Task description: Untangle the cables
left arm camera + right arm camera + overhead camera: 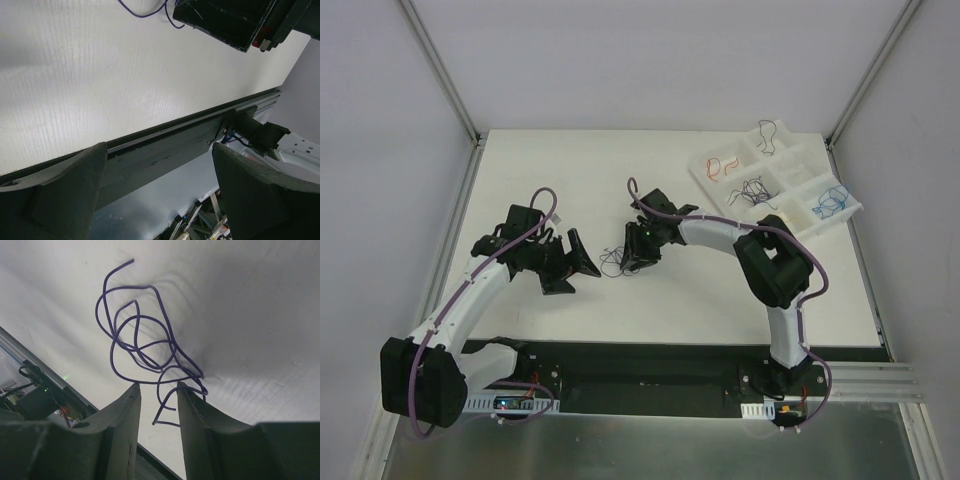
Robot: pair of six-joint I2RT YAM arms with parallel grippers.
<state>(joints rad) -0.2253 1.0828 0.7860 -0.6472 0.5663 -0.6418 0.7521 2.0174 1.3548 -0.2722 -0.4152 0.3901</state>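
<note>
Near the middle of the counter point(700, 310), the right tool point(158, 390), jaws part-spread around one strand of the tangled cables point(142, 345) lying there, should pinch just that strand, while the left tool point(159, 150) hangs spread wide.

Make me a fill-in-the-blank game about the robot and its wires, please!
1. The tangled cable in front of the right gripper is ____ in colour.
2. The left gripper has its fingers wide ____, with nothing between them.
3. In the tray, the cables at its right-hand end are ____.
Missing words: purple; open; blue.
</note>
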